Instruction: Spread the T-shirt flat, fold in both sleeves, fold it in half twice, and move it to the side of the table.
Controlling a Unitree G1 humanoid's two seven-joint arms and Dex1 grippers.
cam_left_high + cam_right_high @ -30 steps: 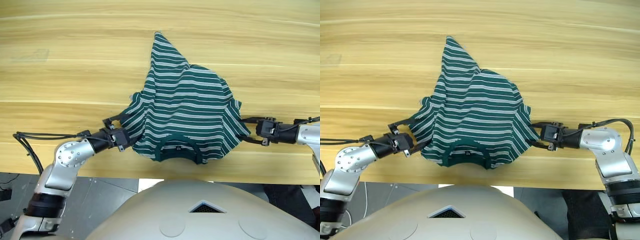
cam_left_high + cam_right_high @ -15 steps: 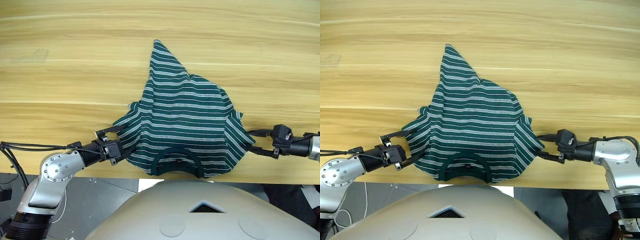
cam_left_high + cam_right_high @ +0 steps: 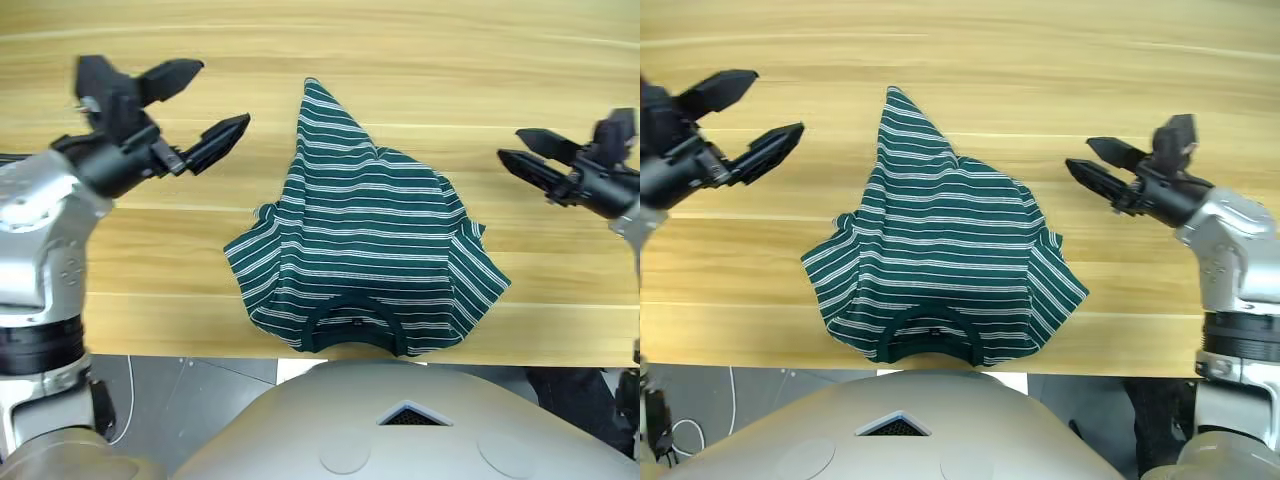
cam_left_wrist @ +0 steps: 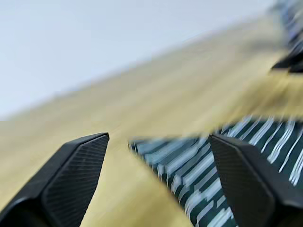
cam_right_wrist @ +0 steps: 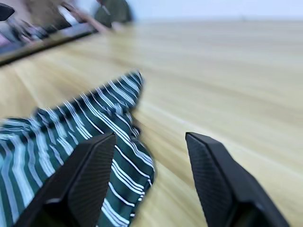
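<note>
Left gripper [image 3: 222, 92] and right gripper [image 3: 509, 143] have let go of the T-shirt [image 3: 365, 235] and risen to upper left and upper right, jaws spread, empty. T-shirt lies rumpled, lower centre, on table [image 3: 120, 280].

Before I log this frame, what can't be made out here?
1. Sleeve outlines of the green-and-white striped T-shirt: head views, lost in bunched folds.
2. Its bottom hem: head views, cloth gathered into a peak.
3. Part of the shirt: right wrist view, behind the left pincer.
</note>
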